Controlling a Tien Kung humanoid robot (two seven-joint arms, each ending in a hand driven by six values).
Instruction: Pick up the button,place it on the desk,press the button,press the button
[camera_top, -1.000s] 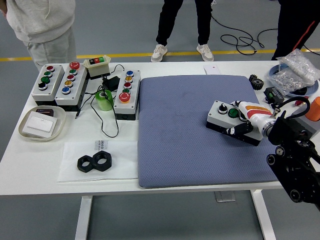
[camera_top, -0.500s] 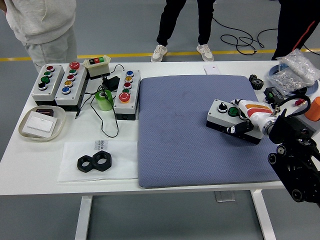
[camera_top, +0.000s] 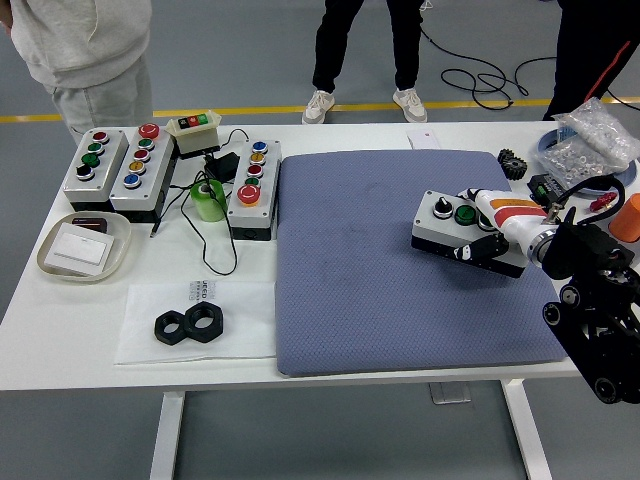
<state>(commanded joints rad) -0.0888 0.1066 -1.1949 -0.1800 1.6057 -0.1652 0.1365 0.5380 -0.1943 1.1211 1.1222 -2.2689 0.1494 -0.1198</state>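
The right hand (camera_top: 500, 232) comes in from the right edge of the bench (camera_top: 330, 345) and is clamped on the button box (camera_top: 455, 228): a white and orange finger lies over the box's top right end and a black finger (camera_top: 478, 250) presses against its front side. The box sits just to the left of the hand's palm, reaching out from it toward the middle of the blue mat (camera_top: 400, 260). Its black base rests on or just over the mat; which of the two cannot be told. On the box's grey top, a black button (camera_top: 440, 209) lies farther from the hand and a green button (camera_top: 464, 213) lies right beside the fingers.

Compared with a second ago, the hand and box have shifted together slightly up the picture, away from the bench's near edge, and the box sits a little more level. The grasp looks the same. The black arm (camera_top: 590, 310) behind the hand has also moved a little toward the right edge.

Well to the left of the hand, beyond the mat, stand four more button boxes (camera_top: 115, 170), and two black nuts (camera_top: 188, 323) lie on a white sheet. The left hand is out of sight.
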